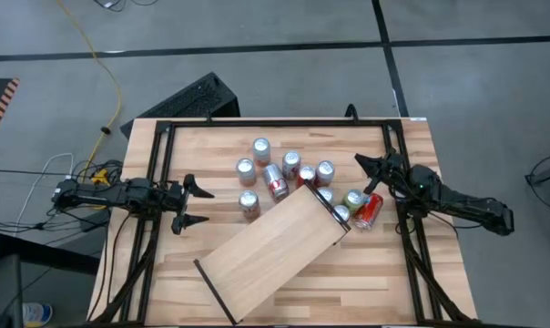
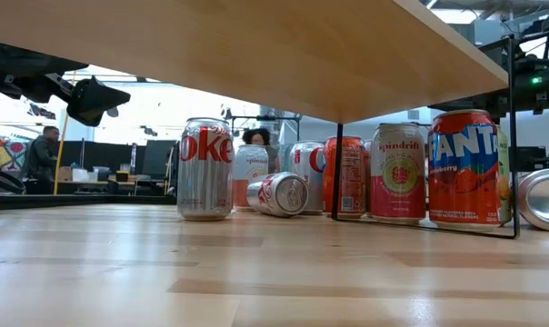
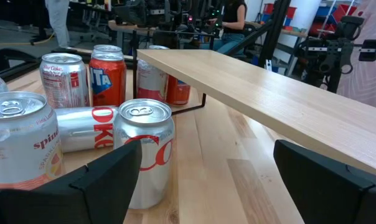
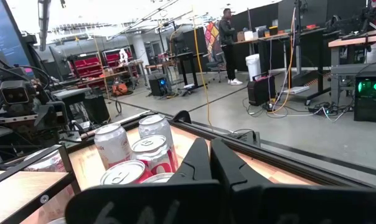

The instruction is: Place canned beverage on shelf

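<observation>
Ahead of your left gripper (image 1: 198, 205), whose jaws stand wide apart and empty, a silver Diet Coke can (image 3: 143, 152) stands upright on the striped butcher-block tabletop (image 1: 384, 273), with a pale Spindrift can (image 3: 20, 140) just beside it and a silver can lying on its side (image 3: 85, 127) close behind. Close carelessly and you may knock these neighbours over. The pale plain-wood shelf (image 1: 275, 251) sits beyond the jaws with nothing on top; lift too low and the can strikes its edge. Your right gripper (image 1: 368, 166) waits over the far cluster, jaws together, near a tipped red can (image 1: 368, 211).
</observation>
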Action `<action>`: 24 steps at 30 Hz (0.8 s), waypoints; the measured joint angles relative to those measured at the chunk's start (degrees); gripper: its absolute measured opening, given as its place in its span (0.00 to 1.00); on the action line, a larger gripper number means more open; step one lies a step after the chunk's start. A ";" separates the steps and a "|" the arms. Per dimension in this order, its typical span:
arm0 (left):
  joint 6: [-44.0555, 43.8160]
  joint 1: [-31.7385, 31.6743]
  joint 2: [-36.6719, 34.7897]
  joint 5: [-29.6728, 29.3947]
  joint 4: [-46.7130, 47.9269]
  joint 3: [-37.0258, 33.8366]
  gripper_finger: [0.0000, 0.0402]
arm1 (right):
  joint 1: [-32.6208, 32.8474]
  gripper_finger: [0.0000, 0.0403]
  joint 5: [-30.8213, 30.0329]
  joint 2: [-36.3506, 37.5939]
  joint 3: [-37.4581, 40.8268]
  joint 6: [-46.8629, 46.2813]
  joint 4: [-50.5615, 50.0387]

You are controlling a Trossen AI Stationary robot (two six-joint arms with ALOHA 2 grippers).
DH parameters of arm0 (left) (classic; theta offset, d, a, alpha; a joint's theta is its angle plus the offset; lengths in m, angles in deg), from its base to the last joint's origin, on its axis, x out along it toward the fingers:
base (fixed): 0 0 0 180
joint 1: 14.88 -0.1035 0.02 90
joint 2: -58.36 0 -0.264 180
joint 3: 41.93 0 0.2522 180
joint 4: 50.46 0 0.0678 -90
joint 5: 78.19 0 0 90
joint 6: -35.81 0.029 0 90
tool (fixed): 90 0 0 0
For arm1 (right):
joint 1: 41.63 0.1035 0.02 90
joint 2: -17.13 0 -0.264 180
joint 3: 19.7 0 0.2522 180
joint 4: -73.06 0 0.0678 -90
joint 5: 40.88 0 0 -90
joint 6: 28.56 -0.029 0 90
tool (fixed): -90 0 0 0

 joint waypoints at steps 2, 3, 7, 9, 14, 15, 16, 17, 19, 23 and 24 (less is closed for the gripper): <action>0.00 0.00 0.00 0.00 0.00 0.00 0.87 | 0.00 0.00 0.00 -0.01 0.00 0.00 0.01; 0.00 0.00 0.00 0.00 0.00 0.00 0.87 | 0.00 0.00 -0.01 -0.01 -0.02 0.00 -0.01; 0.15 0.00 -0.02 -0.39 -0.02 0.00 0.87 | -0.01 0.00 0.00 -0.02 0.00 0.00 -0.01; -0.09 0.01 -0.01 -0.51 -0.05 0.00 0.87 | 0.01 0.00 0.00 0.00 -0.02 0.00 -0.01; -1.38 0.02 0.00 -1.40 -0.66 -0.02 0.87 | 0.00 0.00 -0.01 -0.01 -0.01 0.00 0.00; -1.39 0.02 -0.01 -2.66 -1.45 -0.07 0.87 | 0.00 0.00 -0.01 -0.01 0.00 0.00 -0.01; -1.77 0.02 0.00 -4.20 -2.50 -0.09 0.87 | 0.00 0.00 -0.01 -0.01 -0.02 0.00 -0.01; -2.95 0.02 0.00 -5.67 -3.88 -0.09 0.87 | 0.00 0.00 -0.01 -0.01 -0.01 -0.01 -0.01; -7.47 0.02 0.00 -8.32 -7.18 -0.09 0.87 | 0.01 0.00 0.00 -0.02 -0.02 0.00 -0.01; -19.57 0.02 0.00 -12.55 -12.15 -0.09 0.87 | 0.01 0.00 0.00 -0.01 0.00 0.00 -0.01; -22.14 0.02 -0.02 -13.72 -12.90 -0.09 0.87 | 0.00 0.00 -0.02 -0.01 0.00 0.00 -0.01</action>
